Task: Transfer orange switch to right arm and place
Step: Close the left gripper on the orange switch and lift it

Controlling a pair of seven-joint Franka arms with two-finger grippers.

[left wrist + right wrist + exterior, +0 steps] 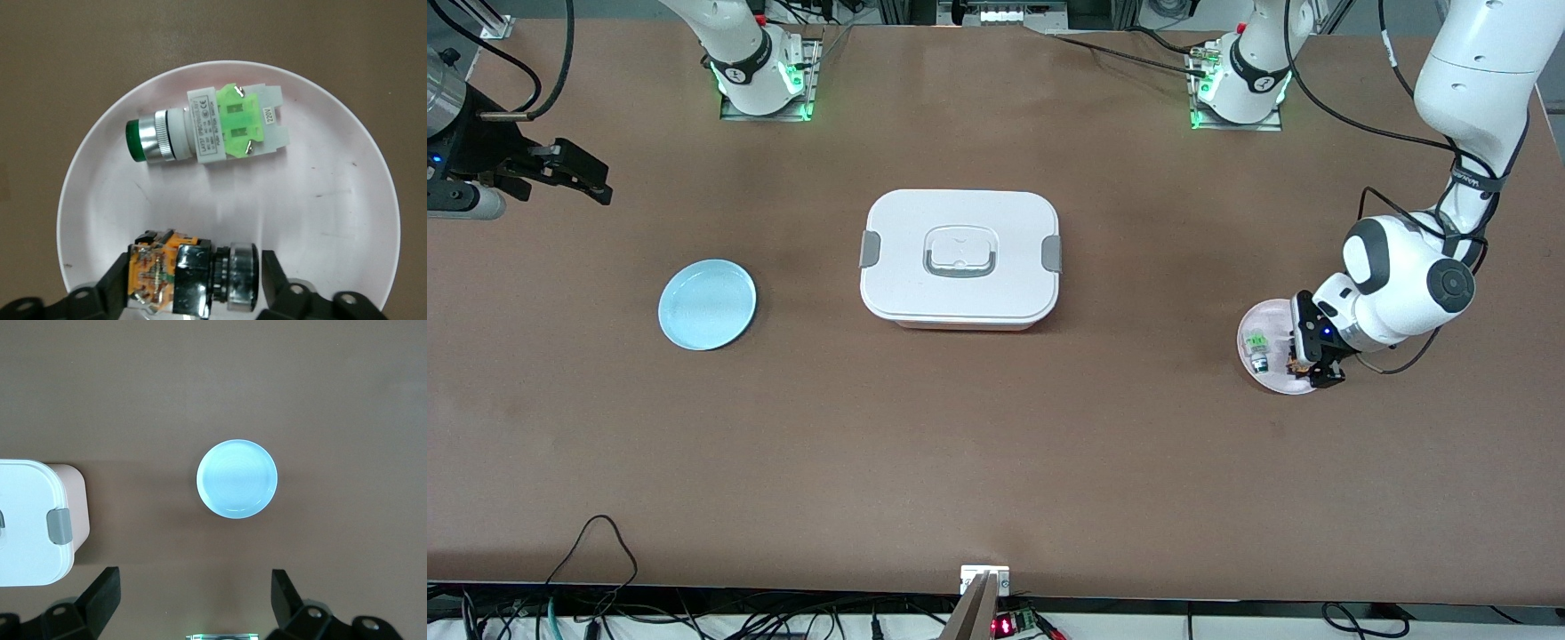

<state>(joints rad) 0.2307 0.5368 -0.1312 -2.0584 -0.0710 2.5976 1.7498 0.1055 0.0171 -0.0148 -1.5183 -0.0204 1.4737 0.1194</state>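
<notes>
The left gripper (193, 283) was down in the pink plate (333, 220) at the left arm's end of the table, its jaws spread either side of the orange switch (190, 277), which lay beside the green switch (207, 130). The right gripper (574, 173) waited, jaws wide, above the table's edge at the right arm's end, well apart from the blue plate (707, 305) and white box (960, 258).

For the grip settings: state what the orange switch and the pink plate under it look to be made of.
Orange switch, between the left gripper's open fingers: apparently a glossy black plastic body, translucent orange plastic contact block with metal parts inside, and a shiny chrome-like collar, probably metal. Pink plate: smooth, faintly glossy, with small dark scuffs; plastic or glazed ceramic, cannot tell.
</notes>
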